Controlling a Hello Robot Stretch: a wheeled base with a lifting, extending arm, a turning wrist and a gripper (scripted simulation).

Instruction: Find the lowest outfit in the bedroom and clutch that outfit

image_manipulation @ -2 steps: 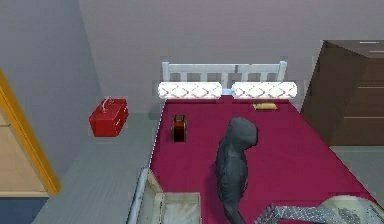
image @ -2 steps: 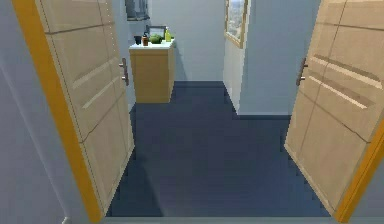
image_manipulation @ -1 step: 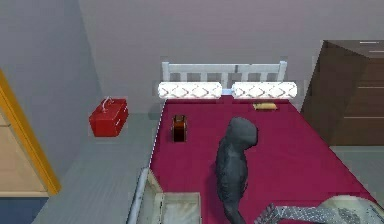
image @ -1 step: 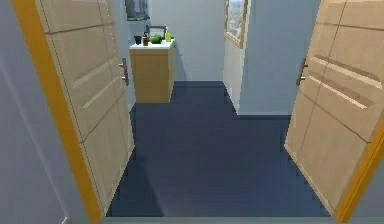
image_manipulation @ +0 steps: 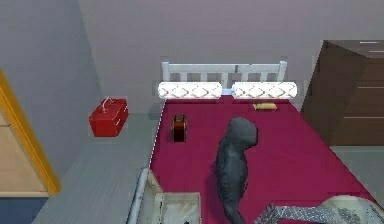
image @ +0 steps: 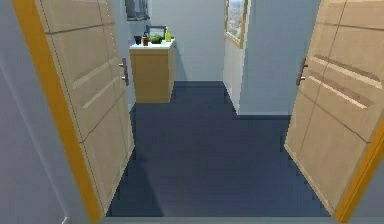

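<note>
A grey cloth [image_manipulation: 236, 160] lay on the bed [image_manipulation: 300, 150] in the arm side view. It was blue-grey and soft-looking. It was broad and rounded at the top end and narrower lower down, with folds in it. It lay near the middle of the dark red bed cover, running from the middle of the bed toward the foot. How the jaws stood could not be told.

The arm side view had the bedroom things. The bed had a white headboard [image_manipulation: 225, 72] and two white pillows [image_manipulation: 195, 90] side by side against it. A small dark brown thing [image_manipulation: 180, 128] sat on the cover, left of the grey cloth and apart from it. A small tan thing [image_manipulation: 264, 105] lay just below the right pillow. A red box [image_manipulation: 108, 117] sat on the floor, left of the bed. A dark brown dresser [image_manipulation: 350, 85] stood at the right, next to the bed. A pale grey thing [image_manipulation: 180, 207] and a grey patterned thing [image_manipulation: 320, 213] were at the bottom edge, too unclear to name.

The forward view looked the other way, along a dark blue floor [image: 210, 140]. A wooden door [image: 90, 90] stood at the left and another wooden door [image: 340, 100] at the right. Far back stood a small wooden bench [image: 153, 72] with some green things [image: 157, 38] on top. A framed picture [image: 236, 20] hung on the wall to its right.
</note>
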